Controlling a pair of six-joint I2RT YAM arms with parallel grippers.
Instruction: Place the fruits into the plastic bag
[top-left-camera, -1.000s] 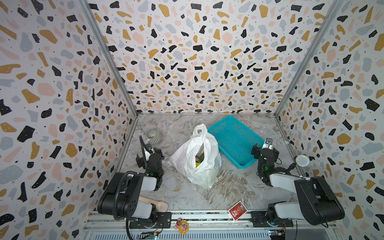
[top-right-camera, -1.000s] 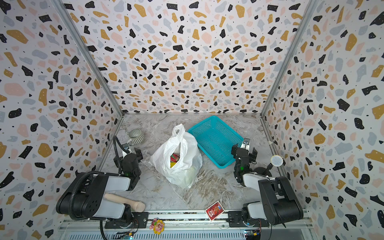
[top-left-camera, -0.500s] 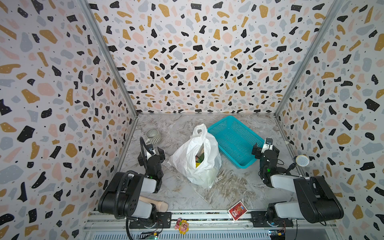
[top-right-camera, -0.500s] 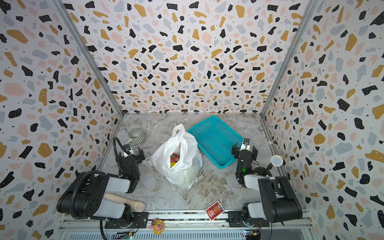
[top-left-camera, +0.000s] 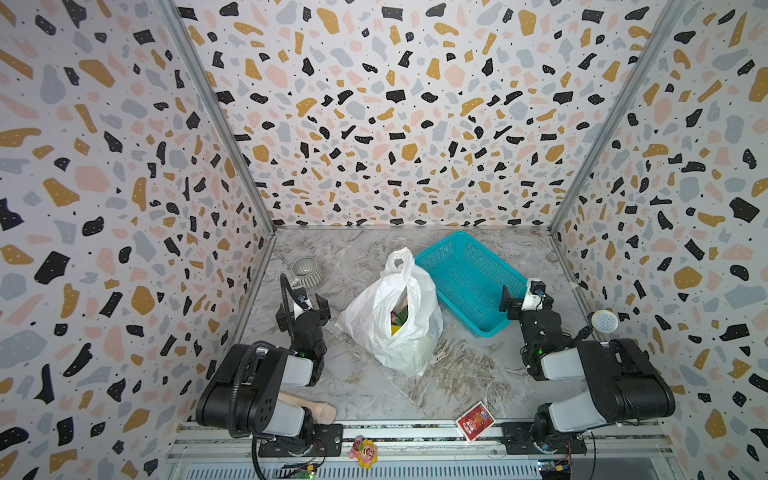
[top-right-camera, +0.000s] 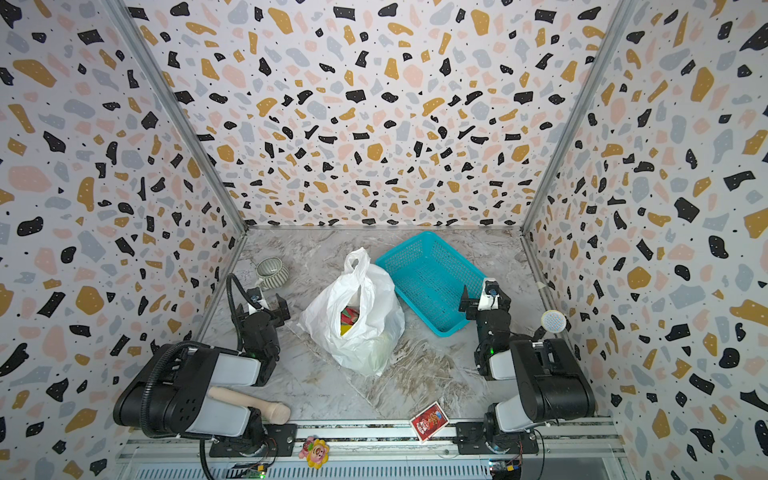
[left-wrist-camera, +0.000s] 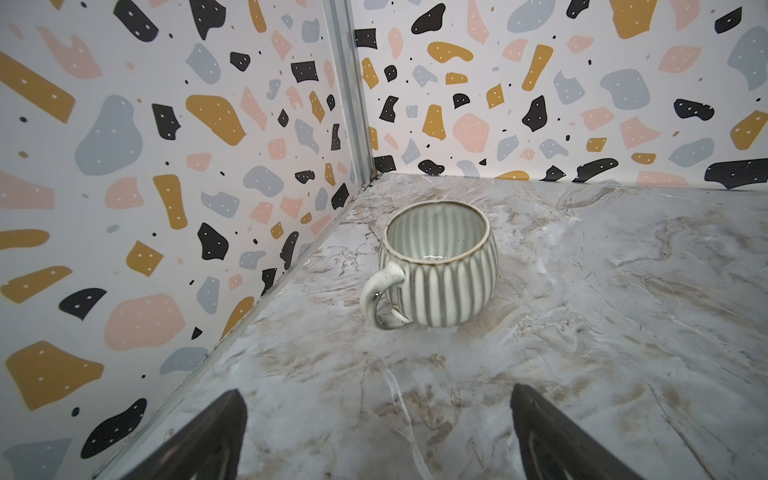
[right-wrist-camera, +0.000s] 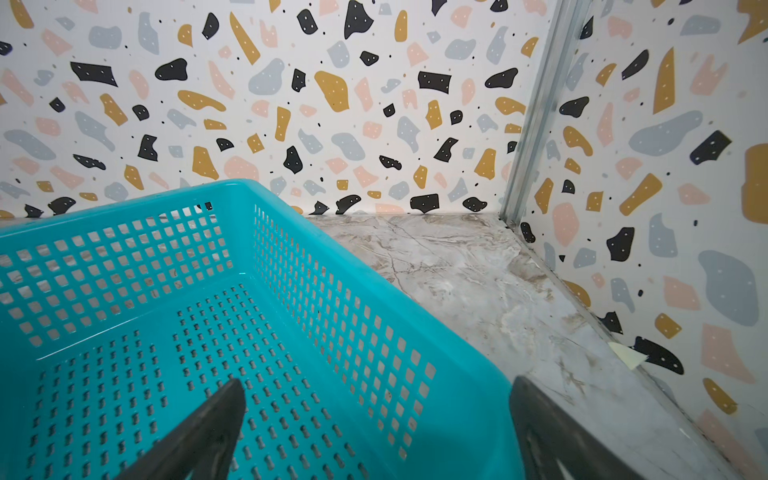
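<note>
In both top views, the plastic bag (top-left-camera: 390, 316) (top-right-camera: 357, 316) lies on the marble tabletop (top-left-camera: 374, 395) between your two arms. Its long axis runs from the loop handles, toward the back wall, to the bulging bottom, toward the front rail. The mouth is a narrow slit facing up, and the fruits (top-left-camera: 400, 318) (top-right-camera: 349, 318) show inside it as red, green and yellow. No fruit is visible loose on the tabletop, so the filling looks finished.

The left pincer (top-left-camera: 303, 311) (top-right-camera: 266, 305) sits just beside the bag's left flank. It is wide open, holds nothing, and is the nearer of the two. The right pincer (top-left-camera: 525, 301) (top-right-camera: 484, 301) is also wide open and empty. It is well apart from the bag, with the teal basket (top-left-camera: 486, 330) (top-right-camera: 440, 330) between them. Open tabletop lies in front of the bag.

In the left wrist view, the left pincer (left-wrist-camera: 376, 390) points away from the bag toward a striped mug (left-wrist-camera: 440, 270) near the corner. Its jaws are spread and there is bare marble between them.

In the right wrist view, the right pincer (right-wrist-camera: 376, 382) hangs over the basket's (right-wrist-camera: 353, 270) near corner with its jaws spread. The basket is empty, and the side wall is close beyond it.
</note>
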